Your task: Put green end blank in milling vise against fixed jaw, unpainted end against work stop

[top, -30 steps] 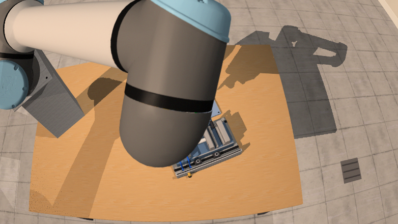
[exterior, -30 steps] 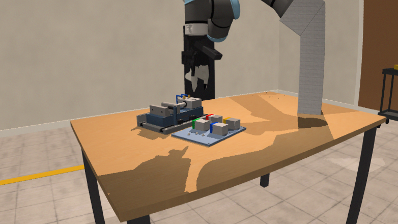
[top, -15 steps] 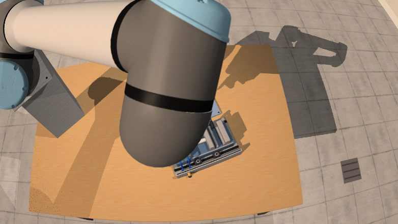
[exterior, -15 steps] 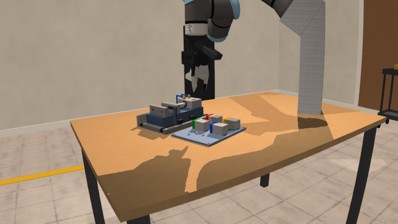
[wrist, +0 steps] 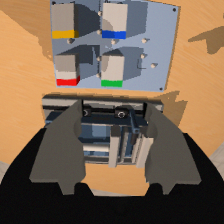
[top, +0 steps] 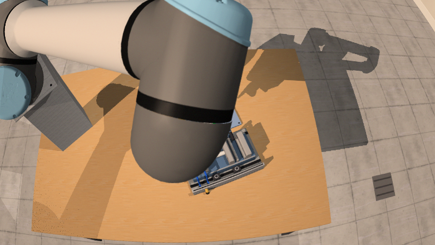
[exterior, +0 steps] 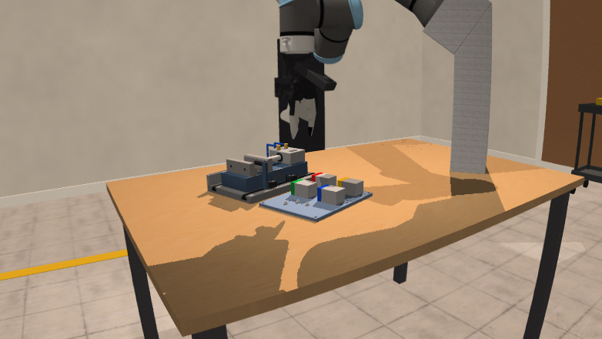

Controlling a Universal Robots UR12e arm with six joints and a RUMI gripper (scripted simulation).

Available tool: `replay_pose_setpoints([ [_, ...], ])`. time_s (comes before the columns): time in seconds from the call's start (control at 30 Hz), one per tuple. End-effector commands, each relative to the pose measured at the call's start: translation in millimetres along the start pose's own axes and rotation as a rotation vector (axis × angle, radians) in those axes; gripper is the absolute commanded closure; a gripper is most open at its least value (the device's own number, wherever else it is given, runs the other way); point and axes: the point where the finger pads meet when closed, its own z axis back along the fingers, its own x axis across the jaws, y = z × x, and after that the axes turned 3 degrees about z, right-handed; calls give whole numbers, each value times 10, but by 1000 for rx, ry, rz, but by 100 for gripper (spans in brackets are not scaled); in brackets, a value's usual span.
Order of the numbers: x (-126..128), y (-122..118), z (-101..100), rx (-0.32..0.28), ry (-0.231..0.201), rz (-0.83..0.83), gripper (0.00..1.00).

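The blank with the green end (exterior: 303,188) (wrist: 112,70) lies flat on the blue-grey plate (exterior: 336,208) (wrist: 160,50), in the row nearest the vise. The milling vise (exterior: 252,176) (top: 240,152) (wrist: 100,135) stands beside the plate. Its hose-side block (exterior: 288,156) is at the back and its fixed jaw (exterior: 240,166) at the front left. My gripper (exterior: 302,128) (wrist: 113,102) is open and empty. It hangs high above the vise, well clear of the blanks. In the top view the arm hides the gripper and most of the plate.
Blanks with red (exterior: 325,179) (wrist: 66,70), blue (exterior: 332,194) (wrist: 114,21) and yellow (exterior: 351,186) (wrist: 64,22) ends lie on the same plate. The robot's grey pedestal (exterior: 469,105) (top: 54,112) stands at the table's far corner. A dark cart (exterior: 589,139) stands off the table.
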Motion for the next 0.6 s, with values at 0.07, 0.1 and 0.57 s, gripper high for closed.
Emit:
replay_pose_setpoints([
  [0.07,-4,4,-54,1,1,1,60],
  [0.1,2,0,-67,1,0,0,60],
  [0.57,2,1,-344,1,0,0,60],
])
